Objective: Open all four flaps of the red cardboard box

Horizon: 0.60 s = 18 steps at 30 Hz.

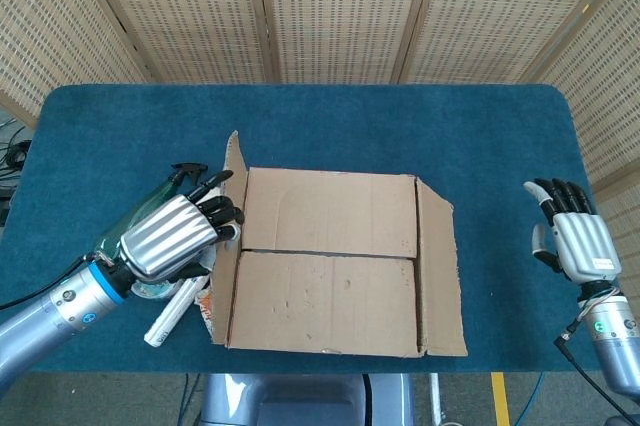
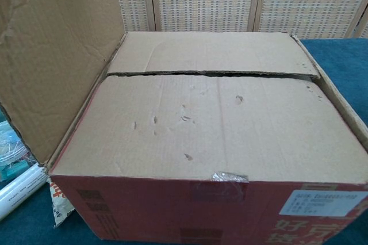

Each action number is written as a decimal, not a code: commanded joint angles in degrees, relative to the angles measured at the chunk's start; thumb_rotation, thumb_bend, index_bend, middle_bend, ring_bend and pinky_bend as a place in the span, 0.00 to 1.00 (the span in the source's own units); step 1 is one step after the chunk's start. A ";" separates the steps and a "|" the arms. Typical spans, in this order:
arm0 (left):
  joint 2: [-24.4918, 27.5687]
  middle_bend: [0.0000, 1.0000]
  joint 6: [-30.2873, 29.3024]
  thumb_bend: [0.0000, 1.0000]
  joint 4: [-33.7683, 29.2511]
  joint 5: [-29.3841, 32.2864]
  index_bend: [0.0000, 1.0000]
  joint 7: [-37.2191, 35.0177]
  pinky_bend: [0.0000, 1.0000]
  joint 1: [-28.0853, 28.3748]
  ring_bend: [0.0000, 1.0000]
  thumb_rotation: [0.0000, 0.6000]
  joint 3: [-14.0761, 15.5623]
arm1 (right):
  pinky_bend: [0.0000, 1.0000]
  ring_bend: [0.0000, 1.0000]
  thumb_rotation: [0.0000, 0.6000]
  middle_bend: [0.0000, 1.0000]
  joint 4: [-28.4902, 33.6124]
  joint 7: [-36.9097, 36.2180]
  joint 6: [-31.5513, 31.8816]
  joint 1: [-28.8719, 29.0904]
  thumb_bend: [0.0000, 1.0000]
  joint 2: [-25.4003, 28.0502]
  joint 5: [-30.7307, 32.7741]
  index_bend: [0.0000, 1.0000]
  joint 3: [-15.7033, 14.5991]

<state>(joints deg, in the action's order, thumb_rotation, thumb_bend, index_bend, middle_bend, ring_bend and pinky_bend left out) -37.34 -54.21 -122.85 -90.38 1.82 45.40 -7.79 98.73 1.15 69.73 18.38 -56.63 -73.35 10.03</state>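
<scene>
Pressing outward on the left flap (image 1: 228, 208), your left hand (image 1: 175, 234) reaches over to the flap's inner face with its dark fingertips (image 1: 222, 212) hooked over the top edge. That is a grip on the cardboard, judging by the head view, and it keeps the flap from falling shut. In the chest view only two fingertips show against the flap's inner face, so the exact hold is hard to read there. The flap stands upright, leaning slightly away from the box (image 2: 213, 141), with its plain brown inner side toward the chest camera. I judge it about half open, and it needs folding further down toward the table (image 1: 330, 121).

The red box sits near the front edge of the table, a little left of centre. Its two long flaps lie flat and meet along a seam across the top. They look closed, since they could only be lifted once the side flaps are out of the way. The right flap (image 1: 440, 271) lies low along the box's right side.

A green spray bottle (image 1: 135, 221), a white tube (image 1: 170, 314) and a packet crowd the table just left of the box. Mind them as the flap goes down.

Your right hand (image 1: 572, 241) hovers near the right edge of the table, fingers spread and holding nothing, well apart from the box.
</scene>
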 commanded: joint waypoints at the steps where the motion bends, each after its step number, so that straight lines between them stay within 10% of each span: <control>1: 1.70 0.35 -1.63 1.00 0.29 -2.17 0.54 -1.73 0.00 -1.83 0.28 0.58 0.81 | 0.02 0.00 1.00 0.10 0.25 0.29 -0.08 0.18 0.77 -0.10 -0.06 0.11 0.05; 18: 6.12 0.35 -5.40 0.98 3.38 -8.68 0.54 -5.87 0.00 -9.77 0.28 0.58 5.16 | 0.02 0.00 1.00 0.10 1.25 1.64 -0.01 0.59 0.76 -0.76 0.23 0.11 0.10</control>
<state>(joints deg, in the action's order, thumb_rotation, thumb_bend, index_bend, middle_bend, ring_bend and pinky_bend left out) -31.25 -59.50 -119.83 -98.97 -3.80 36.02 -2.94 99.98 2.78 69.71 18.97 -57.39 -73.12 10.13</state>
